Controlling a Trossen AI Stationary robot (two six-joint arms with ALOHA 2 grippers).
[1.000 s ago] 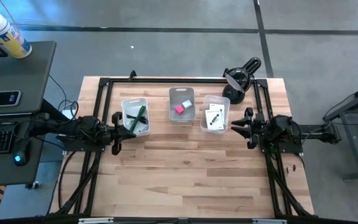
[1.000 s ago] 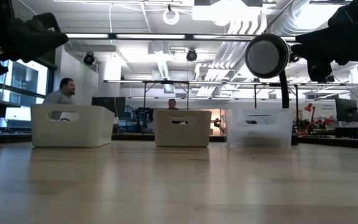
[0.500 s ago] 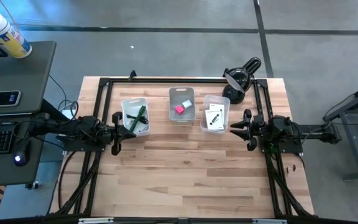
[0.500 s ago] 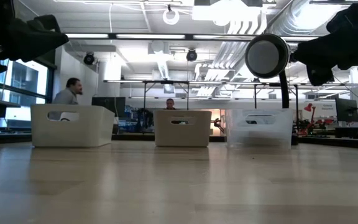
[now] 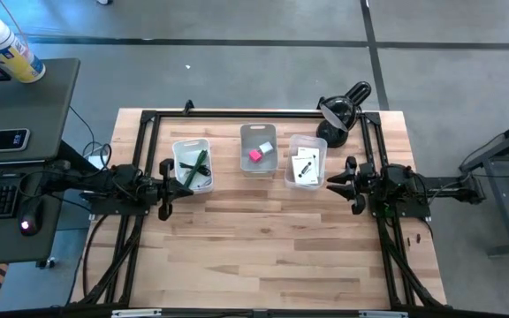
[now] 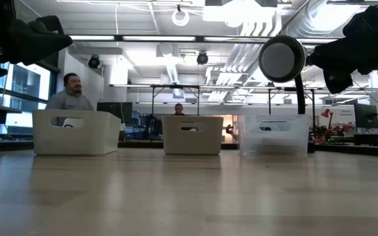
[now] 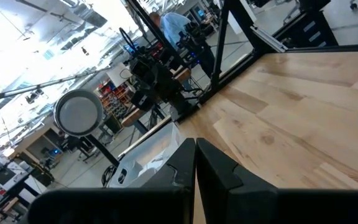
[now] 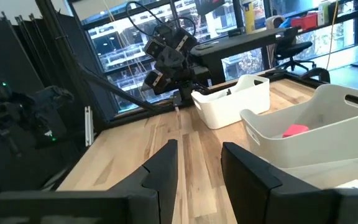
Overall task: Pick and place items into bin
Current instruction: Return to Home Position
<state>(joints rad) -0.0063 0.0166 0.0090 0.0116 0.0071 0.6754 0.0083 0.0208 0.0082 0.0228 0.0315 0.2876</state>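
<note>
From above, the left gripper (image 5: pixel 177 184) and right gripper (image 5: pixel 334 182) hung either side of the bins (image 5: pixel 243 134). Green pen (image 5: pixel 199 163), pink block (image 5: pixel 254 155) and white cards (image 5: pixel 306 167) lay inside them.

In the low view, the transparent bin (image 6: pixel 274 134) stood beneath the desk lamp (image 6: pixel 282 59).

In the left wrist view, the fingers (image 7: pixel 219 171) were pressed together, empty.

In the right wrist view, the fingers (image 8: pixel 250 168) were parted, empty.

Homing likely wanted a level retreat, clear of bin rims and lamp.

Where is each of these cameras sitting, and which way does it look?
High view: above the table, facing straight down; left arm, right arm and three bins show.
Low view: at tabletop height, facing level across to the bins; arms at upper corners.
Left wrist view: on the left arm, past its shut jaws toward the lamp.
Right wrist view: on the right arm, past its open jaws toward the pink block.
Shared: high, low and left wrist views all show the lamp.
</note>
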